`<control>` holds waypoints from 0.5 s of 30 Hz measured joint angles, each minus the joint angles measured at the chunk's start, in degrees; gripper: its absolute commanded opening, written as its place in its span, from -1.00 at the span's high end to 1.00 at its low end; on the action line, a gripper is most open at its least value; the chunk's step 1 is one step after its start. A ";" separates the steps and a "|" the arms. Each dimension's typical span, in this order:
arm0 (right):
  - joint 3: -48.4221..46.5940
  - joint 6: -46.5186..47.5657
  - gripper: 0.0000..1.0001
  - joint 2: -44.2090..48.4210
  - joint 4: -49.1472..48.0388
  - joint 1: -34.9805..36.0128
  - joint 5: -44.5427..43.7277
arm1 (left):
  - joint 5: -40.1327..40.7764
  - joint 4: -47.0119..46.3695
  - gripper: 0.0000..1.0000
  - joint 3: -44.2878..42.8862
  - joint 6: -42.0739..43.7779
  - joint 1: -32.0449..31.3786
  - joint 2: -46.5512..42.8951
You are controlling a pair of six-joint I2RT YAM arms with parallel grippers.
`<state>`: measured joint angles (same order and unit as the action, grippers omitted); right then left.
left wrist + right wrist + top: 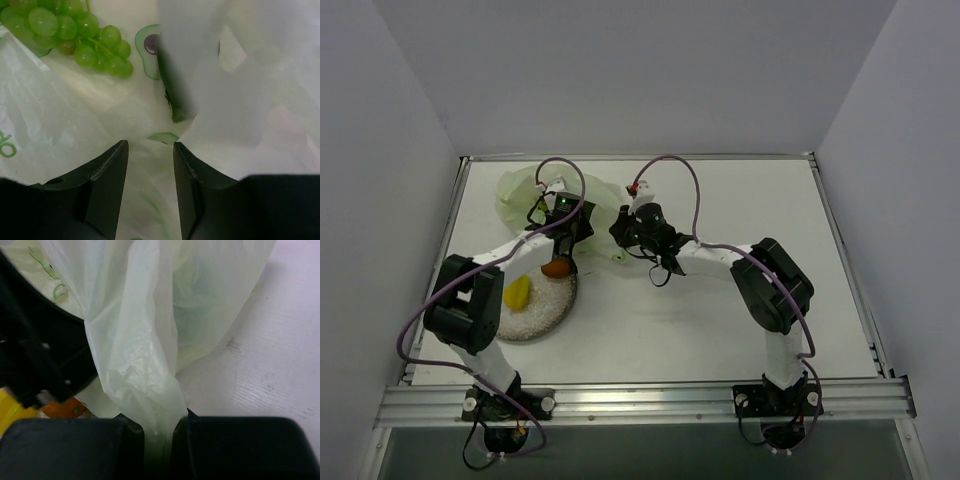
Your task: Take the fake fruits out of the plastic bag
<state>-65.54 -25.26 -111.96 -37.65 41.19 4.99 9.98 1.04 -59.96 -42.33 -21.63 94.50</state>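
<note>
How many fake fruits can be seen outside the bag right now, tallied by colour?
Yellow fruit: 1
Orange fruit: 1
Total: 2 outside the plastic bag

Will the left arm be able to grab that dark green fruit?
Probably not cleanly yet. The left gripper faces the dark green fruit with jaws open, but a fold of the plastic bag covers most of it.
</note>
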 measured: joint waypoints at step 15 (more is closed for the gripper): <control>-1.09 0.70 1.00 0.66 1.68 -0.02 -0.57 | 0.37 -15.41 0.20 -0.26 -2.27 0.07 5.90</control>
<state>-66.63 -24.56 -111.31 -35.97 41.17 4.43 10.35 -14.37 -60.23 -44.60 -21.56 100.40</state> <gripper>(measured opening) 0.001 0.401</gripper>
